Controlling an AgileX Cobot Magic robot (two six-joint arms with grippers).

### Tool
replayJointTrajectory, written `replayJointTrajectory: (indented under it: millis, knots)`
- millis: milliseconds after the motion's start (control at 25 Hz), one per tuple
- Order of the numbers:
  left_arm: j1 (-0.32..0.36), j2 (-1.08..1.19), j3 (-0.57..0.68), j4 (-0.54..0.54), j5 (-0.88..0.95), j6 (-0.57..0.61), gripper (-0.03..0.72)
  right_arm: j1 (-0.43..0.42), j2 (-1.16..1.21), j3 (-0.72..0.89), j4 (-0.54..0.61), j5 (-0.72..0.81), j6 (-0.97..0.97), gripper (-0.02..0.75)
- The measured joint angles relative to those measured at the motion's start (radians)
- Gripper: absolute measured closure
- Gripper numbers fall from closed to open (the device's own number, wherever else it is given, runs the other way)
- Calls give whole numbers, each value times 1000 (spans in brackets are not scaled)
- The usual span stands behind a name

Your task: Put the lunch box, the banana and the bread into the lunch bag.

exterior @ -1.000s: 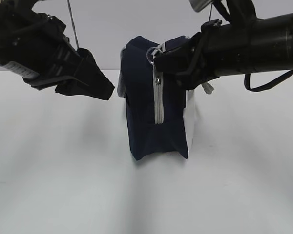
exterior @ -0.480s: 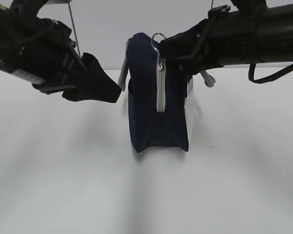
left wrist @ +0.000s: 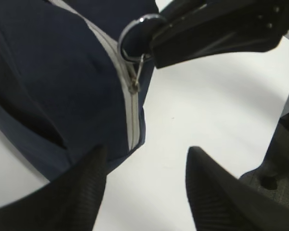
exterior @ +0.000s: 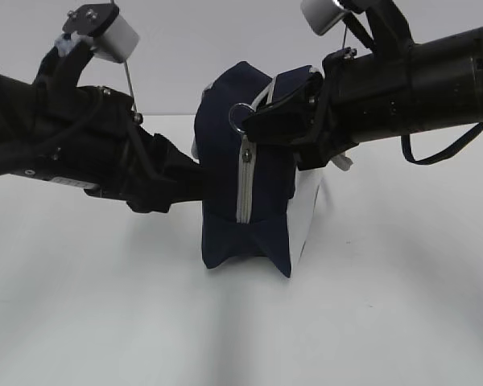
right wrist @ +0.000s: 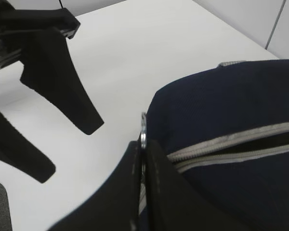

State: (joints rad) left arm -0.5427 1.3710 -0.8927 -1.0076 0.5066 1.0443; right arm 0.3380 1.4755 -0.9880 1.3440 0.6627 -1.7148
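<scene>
Two grippers crowd the lunch bag (exterior: 245,185): right gripper (right wrist: 142,159) clamped on its ring pull (left wrist: 135,36), left gripper (left wrist: 144,192) half-open, empty. A hard tug could topple the bag.

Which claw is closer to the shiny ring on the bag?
The right claw: it is shut on the ring pull itself. The left claw is open, lower down beside the lunch bag.

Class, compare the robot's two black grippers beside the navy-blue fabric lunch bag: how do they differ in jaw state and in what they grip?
The left gripper has its jaws spread apart; the right gripper has its jaws pressed shut. The left gripper holds nothing, its fingers near the navy-blue fabric lunch bag's end; the right gripper pinches the metal ring pull of the grey zipper. Both are black and flank the bag.
</scene>
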Motion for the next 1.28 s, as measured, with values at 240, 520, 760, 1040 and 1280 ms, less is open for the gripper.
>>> replayJointTrajectory:
  millis: [240,520,760,1040,1280]
  knots:
    - [0,3,19,-9,-11,154,309,0,0,-6,-18,14,4,754]
    - [48,48,19,-9,43,200,309,0,0,-6,-49,30,35,754]
    - [114,94,19,-48,63,296,309,0,0,-6,-71,44,55,754]
    - [205,161,19,-276,198,542,309,0,0,-6,-77,55,74,754]
    - [214,236,19,-352,230,653,309,0,0,-6,-81,66,78,754]
